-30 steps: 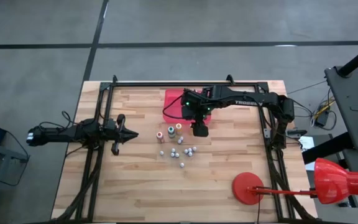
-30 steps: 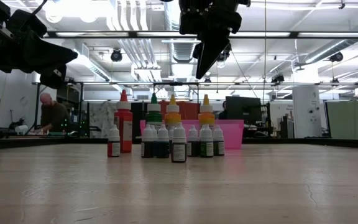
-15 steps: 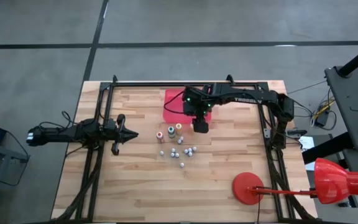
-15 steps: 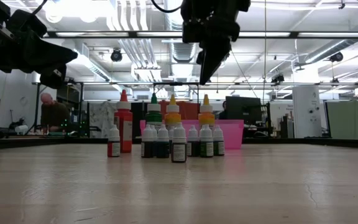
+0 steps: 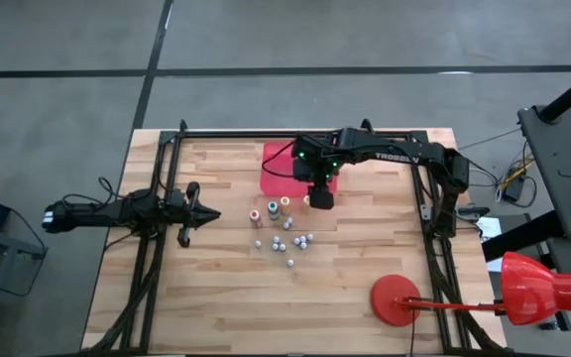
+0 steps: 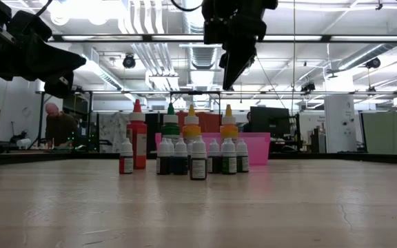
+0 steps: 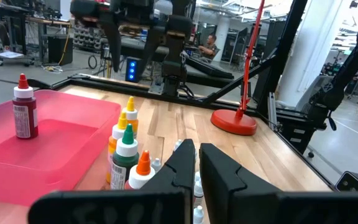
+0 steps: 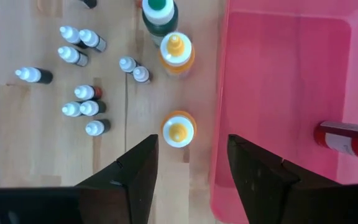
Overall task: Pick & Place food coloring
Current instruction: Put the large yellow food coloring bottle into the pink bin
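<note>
Right gripper (image 8: 188,163) spread above yellow-capped bottle (image 8: 178,129) | beside red tray (image 8: 278,81) | risk: off-centre descent tips bottle | left gripper (image 7: 196,163) pressed together, parked far left

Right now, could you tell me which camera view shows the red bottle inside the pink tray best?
The left wrist view: the red bottle stands upright, clear, in the pink tray. The right wrist view shows it from above at the picture's edge. The high view hides it under the right arm; the low view does not clearly show it.

Bottles (image 5: 284,228) are clustered at table (image 5: 206,297) centre; tray (image 5: 284,167) is set behind them, one bottle (image 8: 348,139) inside; stand base (image 5: 396,299) is placed front right.
</note>
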Available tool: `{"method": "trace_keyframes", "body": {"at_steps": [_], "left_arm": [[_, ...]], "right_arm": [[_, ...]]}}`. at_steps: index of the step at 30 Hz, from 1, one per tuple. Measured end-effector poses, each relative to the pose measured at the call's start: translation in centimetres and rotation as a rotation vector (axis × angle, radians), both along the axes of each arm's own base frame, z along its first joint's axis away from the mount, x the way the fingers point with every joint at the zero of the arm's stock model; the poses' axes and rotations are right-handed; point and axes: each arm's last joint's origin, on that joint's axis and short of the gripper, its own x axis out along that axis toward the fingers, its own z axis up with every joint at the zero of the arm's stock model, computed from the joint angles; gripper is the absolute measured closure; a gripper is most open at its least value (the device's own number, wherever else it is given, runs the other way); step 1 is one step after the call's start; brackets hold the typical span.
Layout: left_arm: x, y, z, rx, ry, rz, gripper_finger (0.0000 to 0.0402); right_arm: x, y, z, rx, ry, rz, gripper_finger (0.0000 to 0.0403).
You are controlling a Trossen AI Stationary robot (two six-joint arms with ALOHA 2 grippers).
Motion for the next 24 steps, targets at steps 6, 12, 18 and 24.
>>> {"method": "trace_keyframes", "body": {"at_steps": [6,12,18,24], "left_arm": [[0.0,0.0,0.0,0.000,0.000,0.000,0.0402],[0.0,0.0,0.0,0.000,0.000,0.000,0.0402],[0.0,0.0,0.0,0.000,0.000,0.000,0.0402],[0.0,0.0,0.0,0.000,0.000,0.000,0.0402]], "right_arm": [[-0.2,0.1,0.9,0.004,0.013,-0.003,0.0220],[-0.3,0.1,1.3,0.005,0.015,-0.003,0.0220],[0.1,0.0,0.4,0.012,0.043,-0.002,0.0220],[0.8,-0.1,-1.2,0.019,0.086,0.009,0.0220]]}}
